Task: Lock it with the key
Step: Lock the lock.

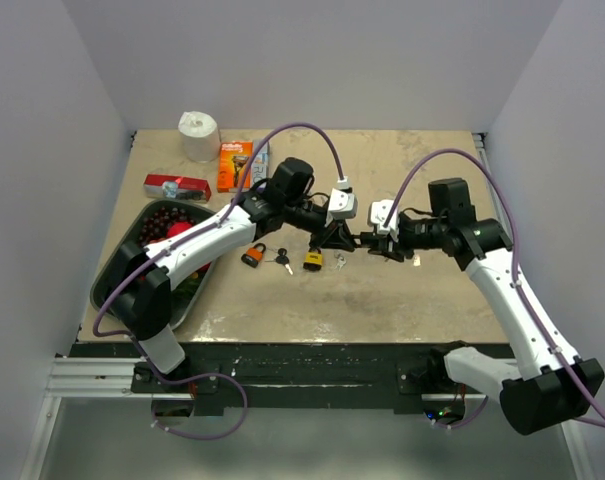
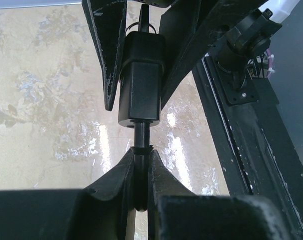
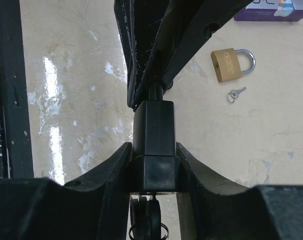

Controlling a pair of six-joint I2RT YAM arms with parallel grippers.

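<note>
Both arms meet over the middle of the surface (image 1: 412,300), sharing a black lock (image 2: 140,85) held off the surface between them. Left end effector (image 2: 141,165) is closed on the shackle (image 2: 140,131), fingers pinching the thin rod from both sides. Right end effector (image 3: 154,160) is closed on the lock body, fingers clamped on its two flanks. A key ring (image 3: 148,231) shows at the keyhole end of the body, next to the right fingers; the key blade itself is hidden, so I can't tell how far it is in.

On the surface at about 8 o'clock from the held lock lies a brass lock (image 3: 231,62) flat, with a small key (image 3: 235,93) just beside it, not touching. Further toward 9 o'clock is an orange lock (image 1: 253,255) with a black key (image 1: 280,258) near it. A tray (image 1: 112,285) with red fruit sits at the 9 o'clock edge. A roll (image 1: 198,135), an orange box (image 1: 234,165) and a red pack (image 1: 177,187) lie toward 11 o'clock.
</note>
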